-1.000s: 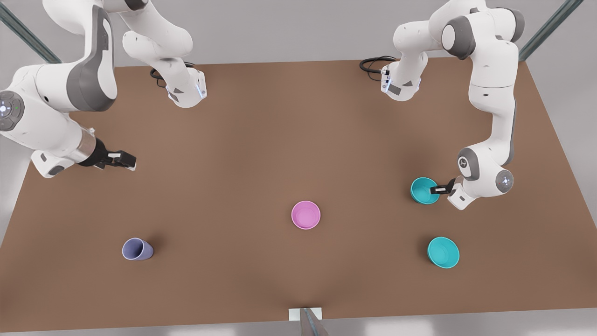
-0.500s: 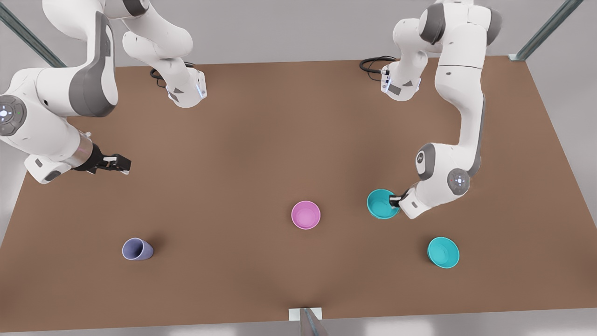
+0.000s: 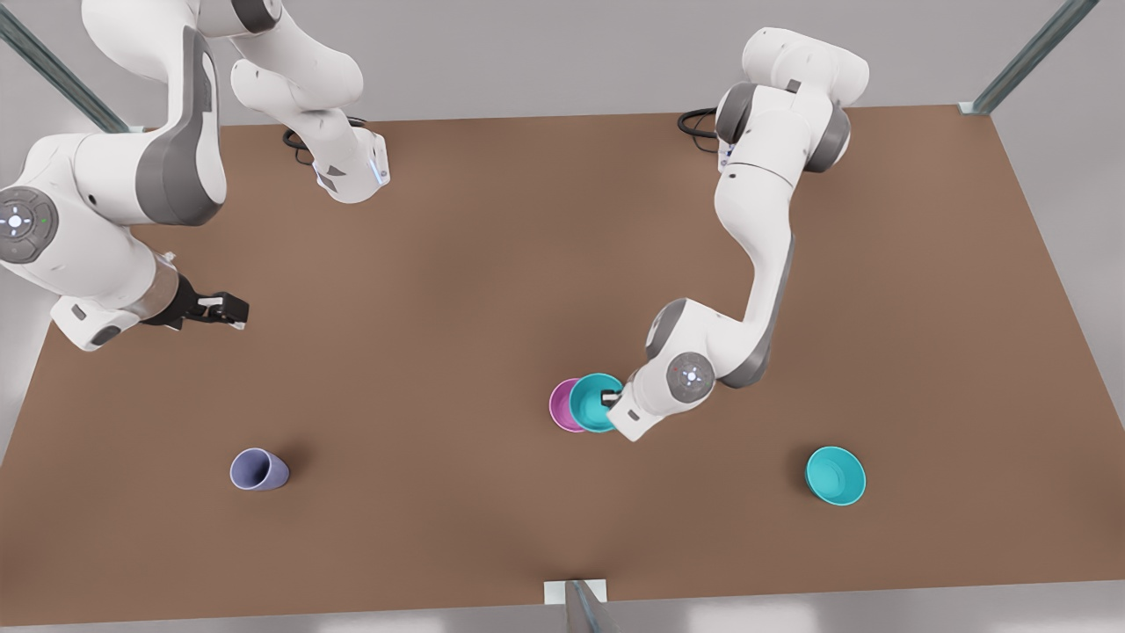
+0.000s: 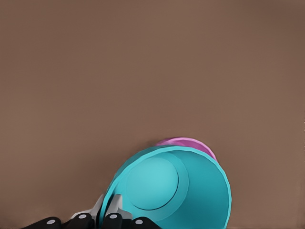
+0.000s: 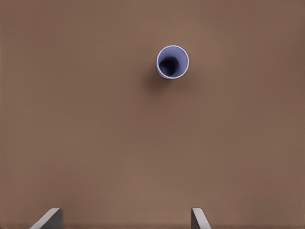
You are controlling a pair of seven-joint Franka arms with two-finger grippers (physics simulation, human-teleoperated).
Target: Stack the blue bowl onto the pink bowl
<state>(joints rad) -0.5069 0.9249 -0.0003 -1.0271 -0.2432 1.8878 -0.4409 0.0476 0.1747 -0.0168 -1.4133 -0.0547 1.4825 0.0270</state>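
Transport step: my left pincer (image 3: pixel 607 397), clenched on the blue bowl (image 3: pixel 595 403)'s rim, carries it overlapping the pink bowl (image 3: pixel 561 405)'s three-o'clock side. Next I'd centre toward nine o'clock, lower, release. My right pincer (image 3: pixel 230 309) waits spread.

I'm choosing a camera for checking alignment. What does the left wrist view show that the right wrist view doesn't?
Left wrist view alone: the left hand shut on the rim of the blue bowl, with the pink bowl peeking out behind it. Right wrist view alone: the lavender cup and the open right hand. Both: the brown table.
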